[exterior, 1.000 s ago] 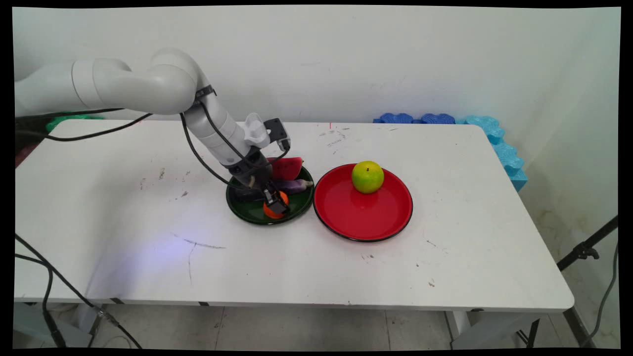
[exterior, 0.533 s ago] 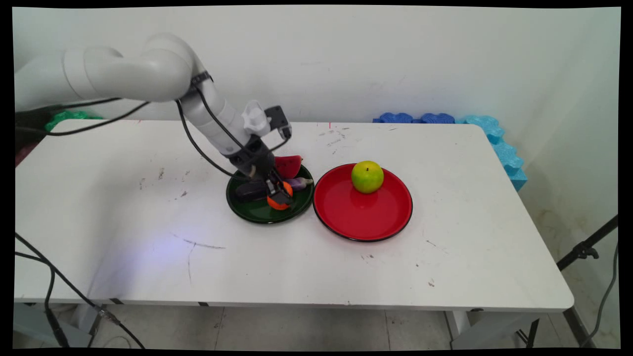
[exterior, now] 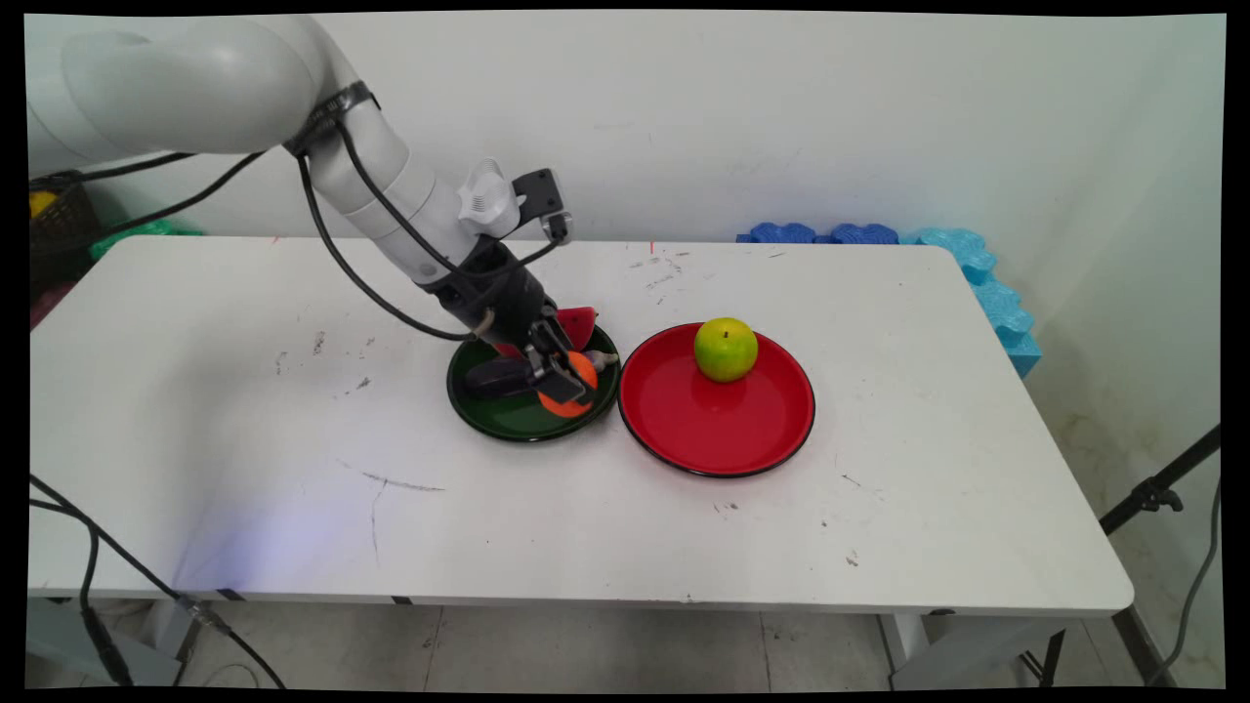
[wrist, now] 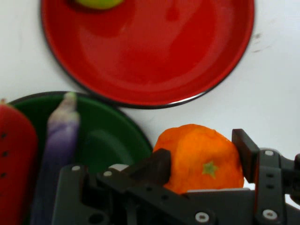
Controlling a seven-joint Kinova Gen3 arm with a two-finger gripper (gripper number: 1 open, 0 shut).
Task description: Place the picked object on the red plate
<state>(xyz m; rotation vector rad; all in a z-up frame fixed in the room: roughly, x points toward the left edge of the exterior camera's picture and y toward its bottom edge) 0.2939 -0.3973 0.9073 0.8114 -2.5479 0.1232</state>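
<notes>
White table fills the scene, with a pale wall behind it. All positions below are referenced to the green plate, which sits near the table's centre.

1. Gripper state: my gripper is closed on the orange. In the hand view my gripper has one finger pressed against each side of the orange, which shows a small green stem mark facing the camera.

2. Orange position: it is held over the right part of the green plate, close to the rim. I cannot tell from the pictures whether it touches the plate surface.

3. Plate contents: a purple eggplant lies on the green plate just behind the orange; in the hand view the eggplant runs lengthwise across the green plate. A red watermelon slice sits at the plate's far edge, partly hidden by my wrist; the hand view shows the watermelon slice at the left border.

4. Right of the green plate, just beside it, is a red plate. The rims of the two are close together in the hand view, where the red plate fills the upper part.

5. A green apple stands on the far part of the red plate.

6. Beyond the table's far right corner, blue foam blocks lie against the wall.
</notes>
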